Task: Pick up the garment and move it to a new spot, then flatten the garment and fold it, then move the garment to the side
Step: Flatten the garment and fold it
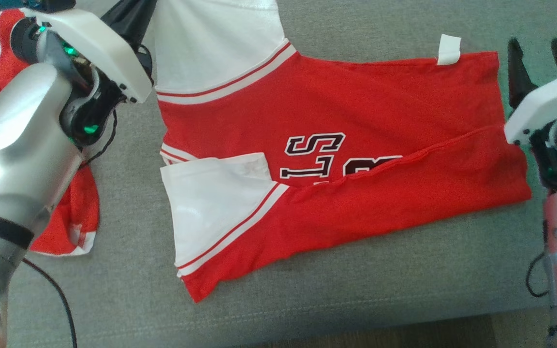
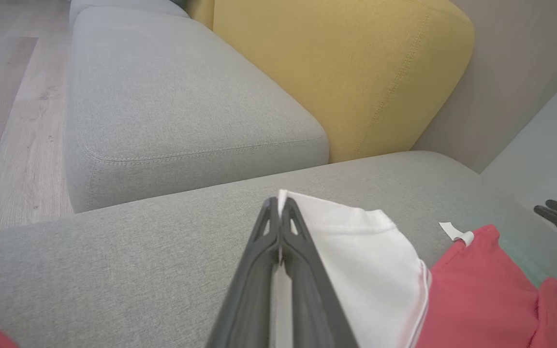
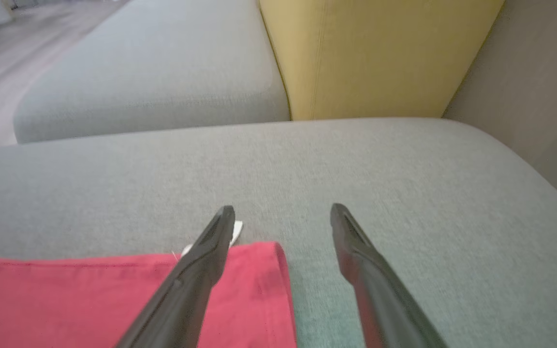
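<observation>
Red cloth at far left (image 1: 73, 222): mostly covered by the left forearm and cut by the frame edge. A white trim shows, but what kind of piece it is cannot be told.
Left gripper (image 1: 131, 19): in the head view its fingertips run off the top edge. In its own wrist view (image 2: 278, 203) the two fingers are pressed together on the edge of the white sleeve (image 2: 356, 246).
Garment (image 1: 356, 106): a red jersey lying flat on the grey sofa cushion (image 1: 114, 290), collar end toward the left gripper. The far sleeve is cut off at the top of the head view, and the near sleeve (image 1: 215, 208) is folded in over the body.
Lettering (image 1: 315, 150): dark with white outlines, its lower part hidden under a folded-over red panel – not readable.
White tag (image 1: 448, 49): sticks out from the far edge of the hem.
Right gripper (image 1: 542, 53): fingers spread wide, holding nothing. In its wrist view (image 3: 283, 212) one finger is above the red hem corner beside the tag (image 3: 235, 229), the other over bare cushion – contact with the cloth cannot be told.
</observation>
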{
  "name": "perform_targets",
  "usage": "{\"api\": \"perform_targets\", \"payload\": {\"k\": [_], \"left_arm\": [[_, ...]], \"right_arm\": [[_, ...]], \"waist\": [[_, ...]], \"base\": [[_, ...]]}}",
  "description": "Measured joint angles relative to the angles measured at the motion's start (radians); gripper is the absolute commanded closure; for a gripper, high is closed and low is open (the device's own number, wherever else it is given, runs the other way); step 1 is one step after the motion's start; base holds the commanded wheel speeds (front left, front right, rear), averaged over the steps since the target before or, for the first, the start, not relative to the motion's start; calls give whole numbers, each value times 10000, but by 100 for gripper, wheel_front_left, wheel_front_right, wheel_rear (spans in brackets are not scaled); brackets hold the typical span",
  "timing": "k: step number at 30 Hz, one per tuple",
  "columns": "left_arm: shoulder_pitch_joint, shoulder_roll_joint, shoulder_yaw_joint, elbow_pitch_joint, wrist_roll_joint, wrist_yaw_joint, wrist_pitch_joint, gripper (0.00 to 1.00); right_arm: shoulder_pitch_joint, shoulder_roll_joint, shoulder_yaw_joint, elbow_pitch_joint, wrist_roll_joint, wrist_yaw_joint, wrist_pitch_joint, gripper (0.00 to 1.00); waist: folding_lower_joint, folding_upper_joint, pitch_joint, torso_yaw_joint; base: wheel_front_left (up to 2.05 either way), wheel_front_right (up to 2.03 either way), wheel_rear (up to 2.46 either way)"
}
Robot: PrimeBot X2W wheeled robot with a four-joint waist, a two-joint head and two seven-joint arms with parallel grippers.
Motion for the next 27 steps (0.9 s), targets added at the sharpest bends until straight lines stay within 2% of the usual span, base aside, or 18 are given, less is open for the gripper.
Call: {"api": "perform_targets", "payload": {"k": [8, 18, 27], "left_arm": [[258, 307, -4, -915, -2, 270, 0, 100], [225, 414, -4, -1482, 0, 522, 150, 100], [125, 449, -8, -1639, 0, 525, 234, 100]], "right_arm": [[-397, -391, -92, 1189, -288, 0, 573, 0], [-1338, -640, 221, 2646, -683, 0, 976, 0], [-2026, -784, 570, 3685, -859, 0, 965, 0]], "waist": [[0, 0, 143, 224], [0, 0, 618, 430], [0, 0, 918, 591]], "base": [[0, 0, 0], [0, 0, 0], [0, 0, 0]]}}
